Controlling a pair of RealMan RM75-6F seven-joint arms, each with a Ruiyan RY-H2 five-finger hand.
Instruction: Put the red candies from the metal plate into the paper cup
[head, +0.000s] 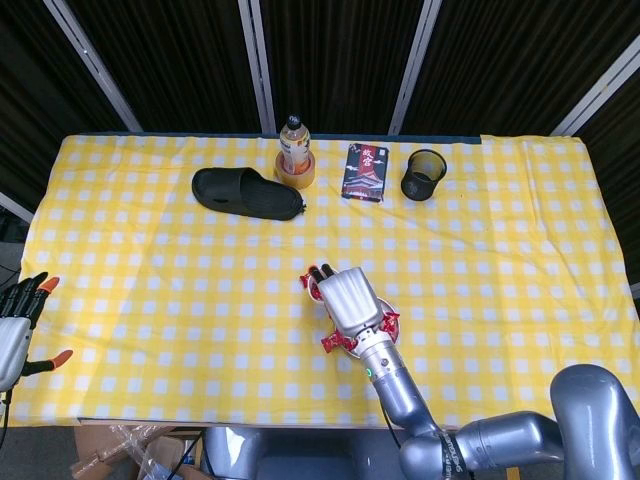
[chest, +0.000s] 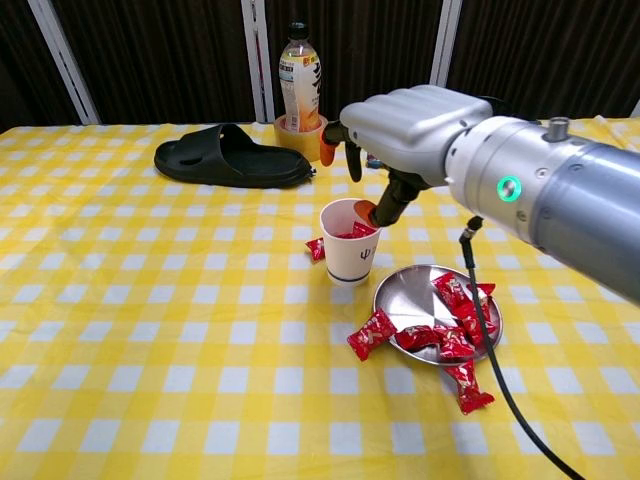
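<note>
A white paper cup (chest: 350, 248) stands mid-table with red candies (chest: 352, 231) in it. Just right of it, the metal plate (chest: 412, 300) carries several red candies (chest: 462, 312) on its right side. My right hand (chest: 410, 122) hovers above and slightly right of the cup, fingers apart and holding nothing. In the head view the right hand (head: 350, 298) covers most of the cup and part of the plate (head: 392, 338). Loose candies lie left of the plate (chest: 372, 333), in front of it (chest: 468, 388), and beside the cup (chest: 316, 248). My left hand (head: 18, 322) sits off the table's left edge, fingers spread.
Along the far edge lie a black slipper (chest: 228, 158), a drink bottle (chest: 301, 80) standing in a tape roll, a dark printed packet (head: 365, 172) and a black mesh cup (head: 423, 174). The yellow checked cloth (chest: 150, 330) covers the table.
</note>
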